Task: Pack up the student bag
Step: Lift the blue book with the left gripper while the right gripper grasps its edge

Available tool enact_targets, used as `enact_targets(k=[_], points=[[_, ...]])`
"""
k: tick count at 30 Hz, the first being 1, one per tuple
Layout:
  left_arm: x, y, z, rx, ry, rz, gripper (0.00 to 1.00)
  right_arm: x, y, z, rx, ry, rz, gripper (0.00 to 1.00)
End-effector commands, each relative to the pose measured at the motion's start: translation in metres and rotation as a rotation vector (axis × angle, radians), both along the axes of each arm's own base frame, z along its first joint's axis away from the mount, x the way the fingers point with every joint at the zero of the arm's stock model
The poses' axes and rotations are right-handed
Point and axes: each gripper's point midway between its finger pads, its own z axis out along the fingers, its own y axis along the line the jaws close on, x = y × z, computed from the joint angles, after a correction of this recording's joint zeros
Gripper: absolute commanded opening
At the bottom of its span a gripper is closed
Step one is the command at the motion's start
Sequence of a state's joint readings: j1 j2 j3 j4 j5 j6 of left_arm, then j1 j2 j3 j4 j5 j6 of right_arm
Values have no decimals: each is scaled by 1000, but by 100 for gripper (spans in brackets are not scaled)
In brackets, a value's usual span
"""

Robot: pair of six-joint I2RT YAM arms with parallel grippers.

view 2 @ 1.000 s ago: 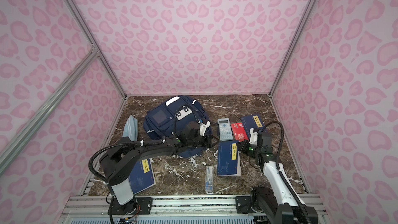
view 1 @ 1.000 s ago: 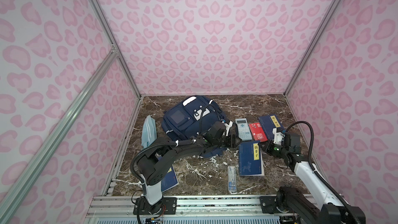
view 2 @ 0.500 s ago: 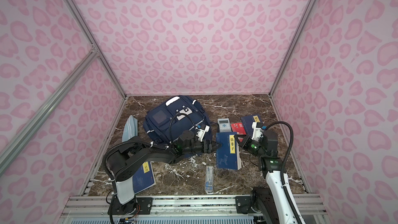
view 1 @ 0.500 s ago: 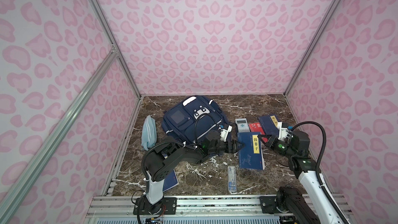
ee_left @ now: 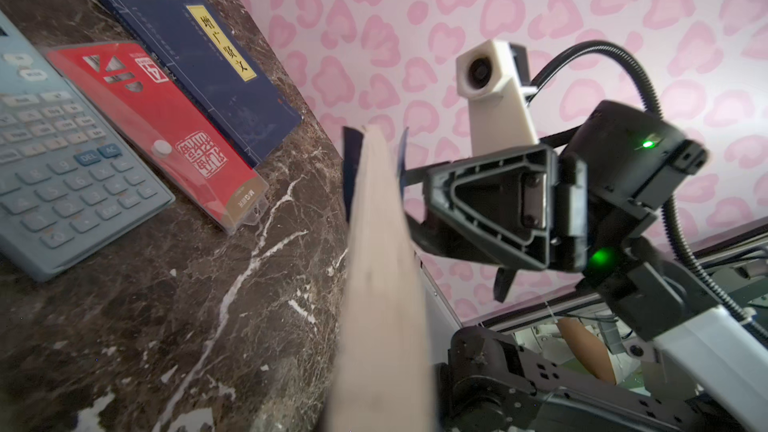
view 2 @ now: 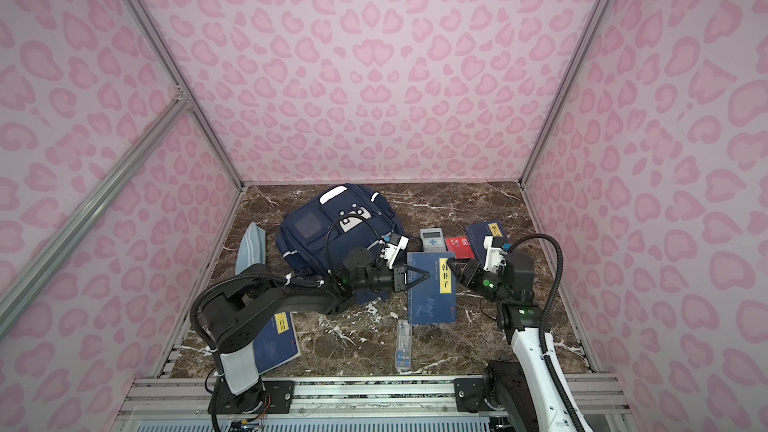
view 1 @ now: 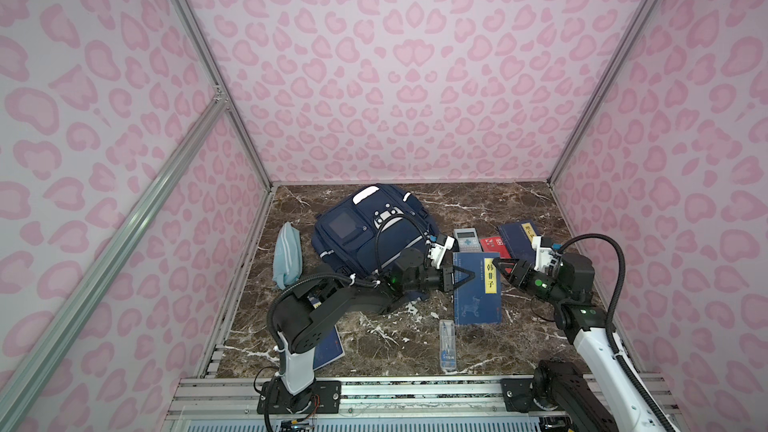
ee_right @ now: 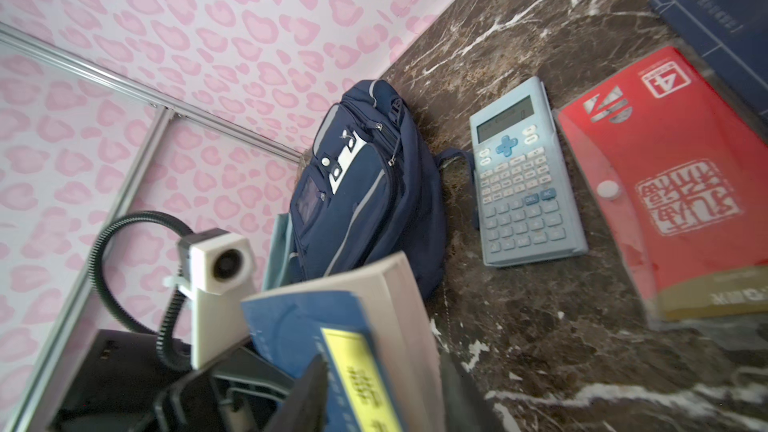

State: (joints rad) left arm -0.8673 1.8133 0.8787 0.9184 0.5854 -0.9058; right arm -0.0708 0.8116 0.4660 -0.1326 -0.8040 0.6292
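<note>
The navy student bag [view 1: 357,238] [view 2: 328,234] [ee_right: 365,193] lies at the back left of the marble table, with its white patch facing up. In front of it a blue book with a yellow label [view 1: 478,301] [view 2: 432,297] [ee_left: 378,263] is held tilted above the table. My left gripper [view 1: 468,275] [view 2: 422,275] stands open at the book's left edge. My right gripper [view 1: 500,268] [view 2: 455,268] [ee_right: 382,388] is shut on the right edge. Its fingers [ee_left: 490,209] sit either side of the book's cover and pages.
A light-blue calculator [view 1: 467,239], a red case [view 1: 492,246] and a second blue book [view 1: 519,234] lie behind the held book. A light-blue pouch [view 1: 286,259] lies left of the bag. A clear pen case [view 1: 447,344] and another blue book [view 1: 328,347] lie near the front rail.
The blue book lay flat a second ago and was raised by its right edge. My left gripper has opened at its left edge and my right gripper still holds the book.
</note>
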Motion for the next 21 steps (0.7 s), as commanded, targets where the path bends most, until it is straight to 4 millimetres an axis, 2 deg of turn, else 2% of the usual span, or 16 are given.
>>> enact_targets(k=[1,6,10,13,16,18,21], points=[[-4,11,26,-24,-37,-32,3,-3,15,-2,-13,-82,114,98],[-10,20,51,-49,-50,-107,3,-12,63,26,57,-218,308,97],[-17,21,63,-68,-44,-159,3,-15,82,37,9,-312,363,89],[-19,25,66,-62,-45,-160,3,-11,87,49,42,-346,377,74],[-15,30,59,-19,-47,-126,3,-9,87,47,53,-325,381,61],[-13,34,52,18,-50,-99,3,-10,88,45,66,-315,382,46],[-13,35,44,42,-44,-98,3,-12,87,43,71,-315,378,31]])
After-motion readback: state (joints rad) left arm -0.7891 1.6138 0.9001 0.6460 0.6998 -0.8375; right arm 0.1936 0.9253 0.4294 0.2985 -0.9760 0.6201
